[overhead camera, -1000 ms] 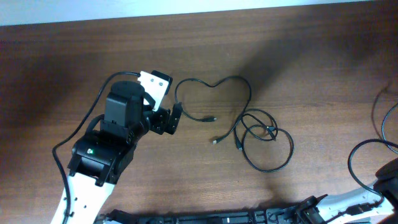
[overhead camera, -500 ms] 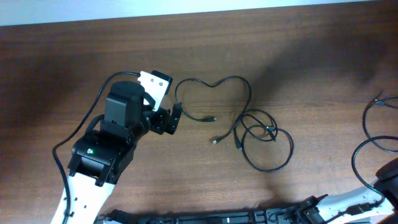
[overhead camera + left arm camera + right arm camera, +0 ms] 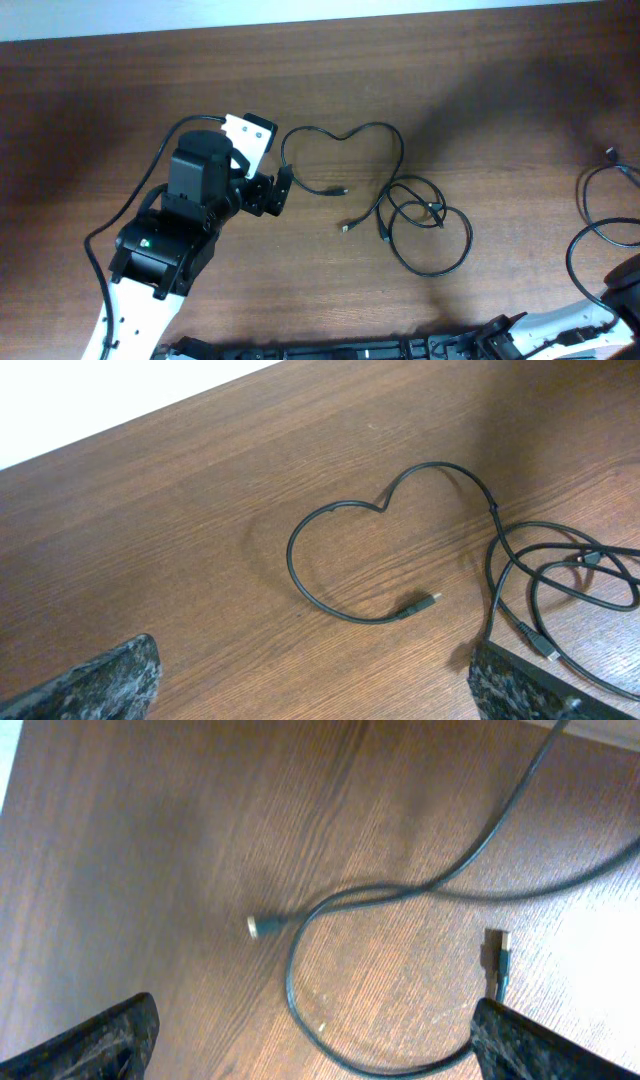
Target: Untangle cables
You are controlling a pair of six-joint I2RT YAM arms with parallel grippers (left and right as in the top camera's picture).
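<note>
The cables lie in loose, overlapping loops at the middle of the tabletop. One strand arches away to the left in a heart-like curve, ending in a small plug just ahead of the left pincer. That pincer is spread wide, released, clear of the cord and grasping nothing. A further cable curls at the tabletop's right edge near the right pincer, which is likewise spread wide and empty.

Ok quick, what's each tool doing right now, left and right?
Left tool: open, holding nothing.
Right tool: open, holding nothing.
</note>
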